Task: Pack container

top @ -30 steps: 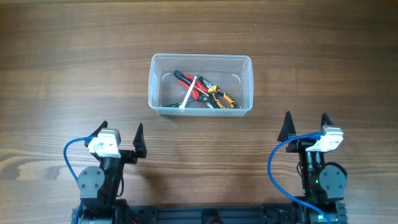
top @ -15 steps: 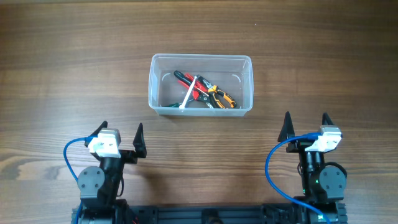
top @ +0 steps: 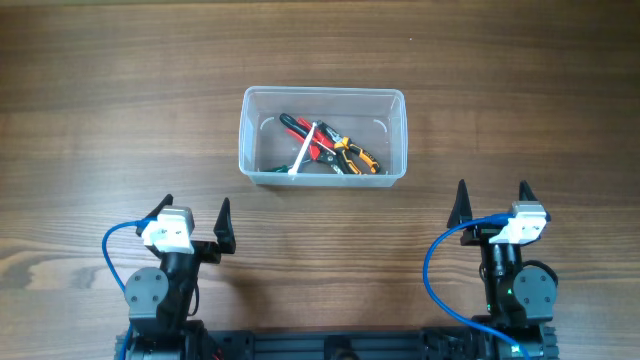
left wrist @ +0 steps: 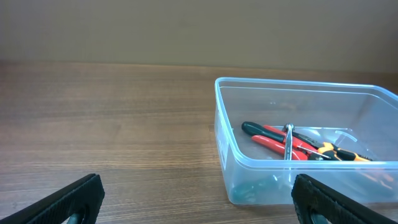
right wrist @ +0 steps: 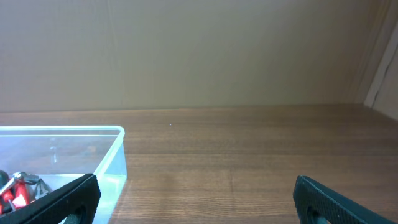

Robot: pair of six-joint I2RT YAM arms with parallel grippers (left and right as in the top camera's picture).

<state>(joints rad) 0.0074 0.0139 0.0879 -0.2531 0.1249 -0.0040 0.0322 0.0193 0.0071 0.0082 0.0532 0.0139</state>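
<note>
The clear plastic container (top: 322, 95) sits in the middle of the wooden table. Inside lie red-handled pliers (top: 305, 135), orange-and-black pliers (top: 358, 156) and a white-handled tool (top: 303, 155). The container also shows in the left wrist view (left wrist: 249, 174) and at the left edge of the right wrist view (right wrist: 115, 162). My left gripper (top: 195, 215) is open and empty near the table's front edge, short of the container. My right gripper (top: 492, 200) is open and empty at the front right.
Bare wooden table (top: 120, 100) surrounds the container. Blue cables (top: 112, 250) loop by each arm base at the front edge. A plain wall (right wrist: 186, 50) stands behind the table.
</note>
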